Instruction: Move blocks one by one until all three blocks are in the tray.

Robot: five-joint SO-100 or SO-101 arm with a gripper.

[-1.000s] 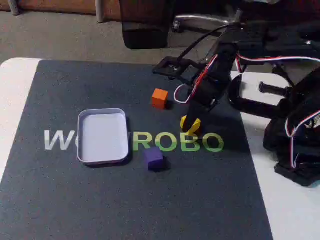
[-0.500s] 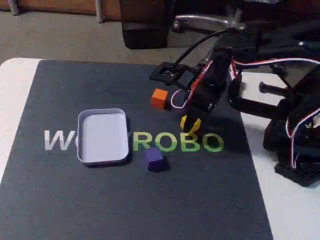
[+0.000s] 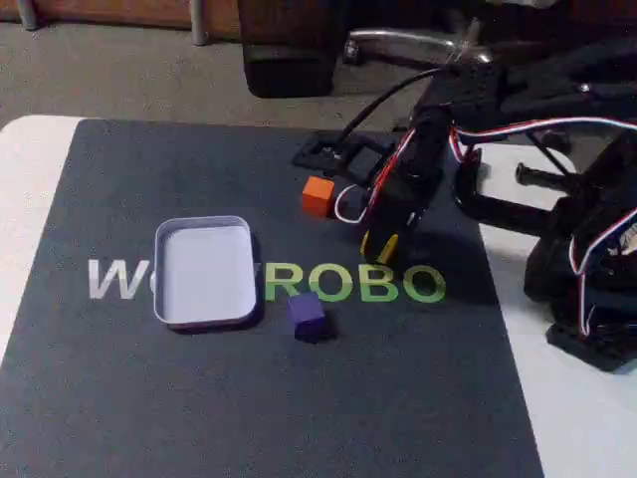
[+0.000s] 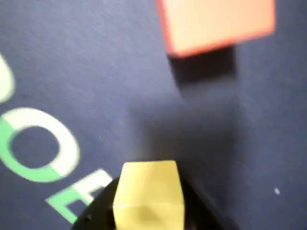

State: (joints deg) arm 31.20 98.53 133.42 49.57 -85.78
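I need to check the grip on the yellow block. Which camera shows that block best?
The wrist view: the yellow block sits large and unobstructed at the bottom, held in the dark pincer. In the fixed view the yellow block is small and partly hidden by the arm.

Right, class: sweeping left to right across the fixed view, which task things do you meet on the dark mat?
tray → purple block → orange block → yellow block, held in the gripper.
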